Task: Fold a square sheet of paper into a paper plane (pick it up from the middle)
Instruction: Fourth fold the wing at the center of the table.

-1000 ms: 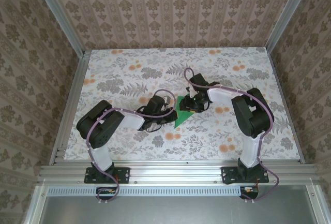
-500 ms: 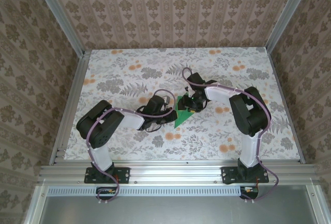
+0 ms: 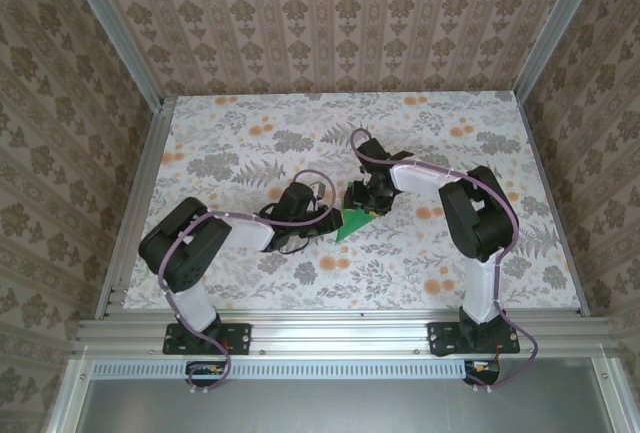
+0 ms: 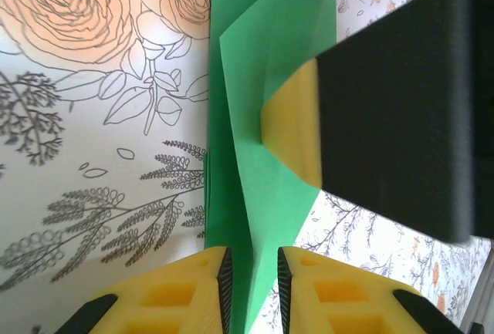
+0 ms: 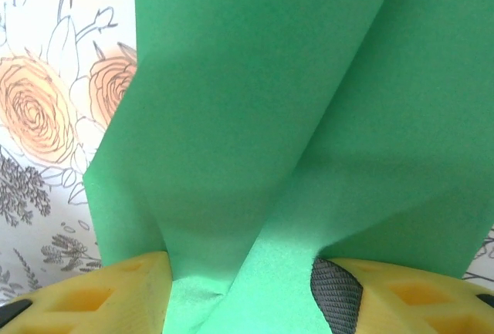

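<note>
The bright-green paper [image 3: 350,223] lies near the middle of the floral table [image 3: 230,143], between the two arms. It is plain and unprinted, folded into a narrow wedge with sharp creases and overlapping flaps that lift off the surface. The left gripper [image 4: 252,261] has its yellow fingers slightly apart around one folded edge. The right gripper [image 5: 239,272] stands clearly wider, straddling a raised ridge of the paper, with one yellow pad [image 4: 293,126] resting on a flap.
</note>
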Controlling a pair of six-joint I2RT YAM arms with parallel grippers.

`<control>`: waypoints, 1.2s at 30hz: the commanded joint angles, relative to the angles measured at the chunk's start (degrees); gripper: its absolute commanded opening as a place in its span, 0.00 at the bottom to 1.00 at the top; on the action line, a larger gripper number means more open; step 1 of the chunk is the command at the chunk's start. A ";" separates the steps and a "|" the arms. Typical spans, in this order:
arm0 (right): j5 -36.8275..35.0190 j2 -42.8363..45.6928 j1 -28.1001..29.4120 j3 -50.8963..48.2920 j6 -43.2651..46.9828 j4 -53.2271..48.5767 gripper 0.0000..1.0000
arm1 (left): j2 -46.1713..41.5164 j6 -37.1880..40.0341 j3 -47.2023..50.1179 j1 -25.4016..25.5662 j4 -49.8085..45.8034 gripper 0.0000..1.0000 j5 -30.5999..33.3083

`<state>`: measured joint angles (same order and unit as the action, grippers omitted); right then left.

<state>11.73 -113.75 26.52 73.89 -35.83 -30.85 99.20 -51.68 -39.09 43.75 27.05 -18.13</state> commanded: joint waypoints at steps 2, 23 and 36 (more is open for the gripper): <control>-12.46 -8.21 -0.97 -4.37 -2.28 -6.41 0.59 | -3.57 -1.09 2.33 -0.16 0.74 0.26 1.43; -11.81 -9.83 -1.12 -4.37 -4.68 -7.12 0.59 | 0.87 4.37 -2.52 3.60 -3.92 0.17 0.14; -11.95 -10.42 -1.30 -4.21 -5.03 -7.56 0.60 | 2.09 5.36 -3.95 3.62 -6.99 0.16 1.60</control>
<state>9.98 -114.61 26.52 74.72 -40.56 -31.57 100.55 -47.94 -41.54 47.20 21.89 -17.50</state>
